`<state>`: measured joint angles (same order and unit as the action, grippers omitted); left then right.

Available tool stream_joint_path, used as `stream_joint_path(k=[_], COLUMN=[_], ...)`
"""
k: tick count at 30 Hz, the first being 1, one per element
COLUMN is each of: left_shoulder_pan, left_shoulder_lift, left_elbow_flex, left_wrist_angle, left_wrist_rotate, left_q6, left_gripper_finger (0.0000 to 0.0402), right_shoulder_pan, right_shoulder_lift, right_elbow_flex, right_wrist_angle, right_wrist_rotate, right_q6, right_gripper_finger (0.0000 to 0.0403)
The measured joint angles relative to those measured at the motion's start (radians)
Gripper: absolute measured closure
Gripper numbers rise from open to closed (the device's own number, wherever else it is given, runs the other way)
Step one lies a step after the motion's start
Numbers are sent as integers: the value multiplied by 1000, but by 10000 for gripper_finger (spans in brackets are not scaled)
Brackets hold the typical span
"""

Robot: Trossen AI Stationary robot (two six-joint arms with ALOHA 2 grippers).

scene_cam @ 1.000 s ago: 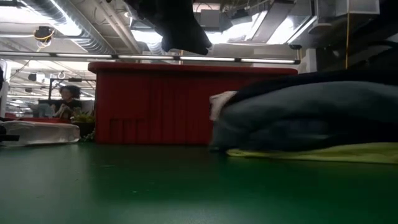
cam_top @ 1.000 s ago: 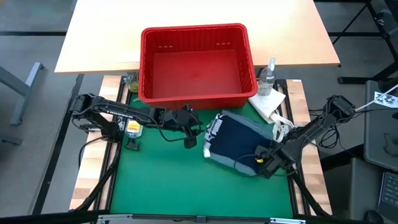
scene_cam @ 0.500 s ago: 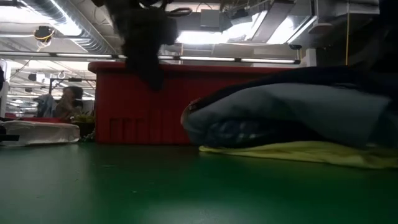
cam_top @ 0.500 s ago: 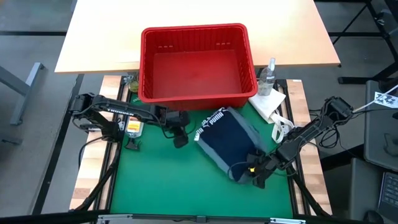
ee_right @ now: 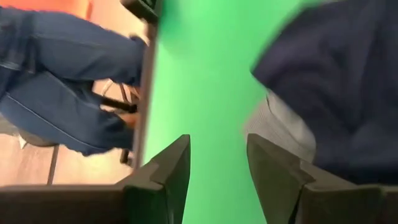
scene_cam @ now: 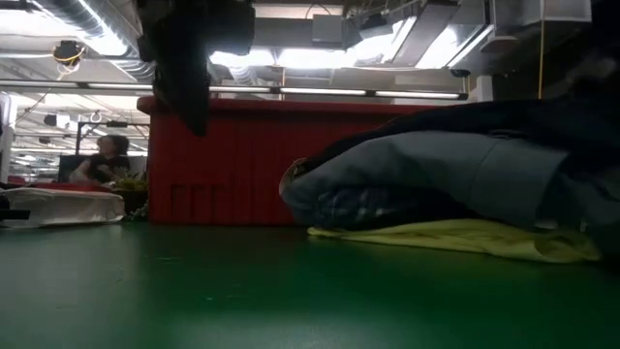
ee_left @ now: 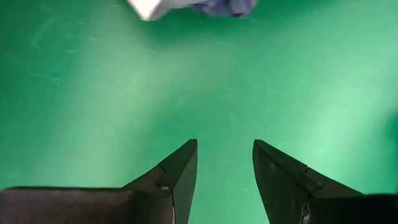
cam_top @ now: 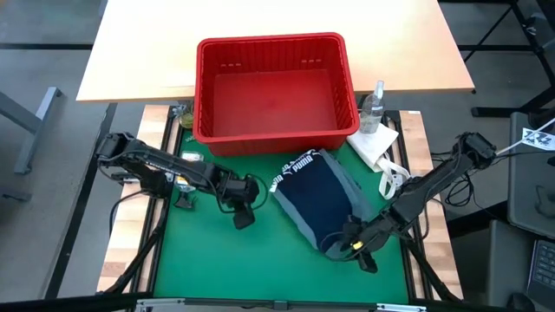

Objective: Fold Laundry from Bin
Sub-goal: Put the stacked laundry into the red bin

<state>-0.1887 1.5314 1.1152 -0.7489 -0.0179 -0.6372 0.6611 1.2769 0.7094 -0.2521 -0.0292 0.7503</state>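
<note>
**Red bin stands bare while folded stack lies on the mat**

The rectangular red plastic bin with slotted walls (cam_top: 271,87) sits at the far edge of the green mat (cam_top: 260,260), its floor showing nothing inside. The laundry lies outside it as one stack (cam_top: 319,201): a dark navy garment on top, grey-blue cloth beneath, plaid showing at the fold (scene_cam: 358,206), and a yellow piece (scene_cam: 455,237) at the bottom.

The left gripper (cam_top: 244,214) hovers over bare mat beside the stack, fingers (ee_left: 180,168) spread, holding nothing. The right gripper (cam_top: 357,251) sits at the stack's near corner, fingers (ee_right: 174,165) spread and empty.

A white paper towel (cam_top: 373,144) and a clear bottle (cam_top: 374,106) stand beside the bin.
</note>
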Motion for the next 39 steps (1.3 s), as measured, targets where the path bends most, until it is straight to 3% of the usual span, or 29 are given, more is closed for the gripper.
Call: stream_joint_path(k=[10,18,21,28,39], left_shoulder_pan=[-134,-207,-219,-243,-267], left_shoulder_lift=[0,0,0,0,0], left_elbow_flex=[0,0,0,0,0], left_wrist_angle=[101,270,323,404,416], left_wrist_rotate=[-25,-140,-173,-248,-345], left_q6=[-182,-195,-201,-269,-409], left_gripper_finger=[253,253,253,253,253], right_shoulder_pan=[-1,-2,-16,-123,-518], right_shoulder_lift=[-146,-220,-240,-287,-321], right_elbow_flex=[160,234,244,248,248], right_wrist_angle=[-184,-401,-452,-569,-1003], right_wrist_rotate=[96,502,578,528,428], right_q6=[-138,-232,-234,-291,-372], right_gripper_finger=[244,244,244,244,244])
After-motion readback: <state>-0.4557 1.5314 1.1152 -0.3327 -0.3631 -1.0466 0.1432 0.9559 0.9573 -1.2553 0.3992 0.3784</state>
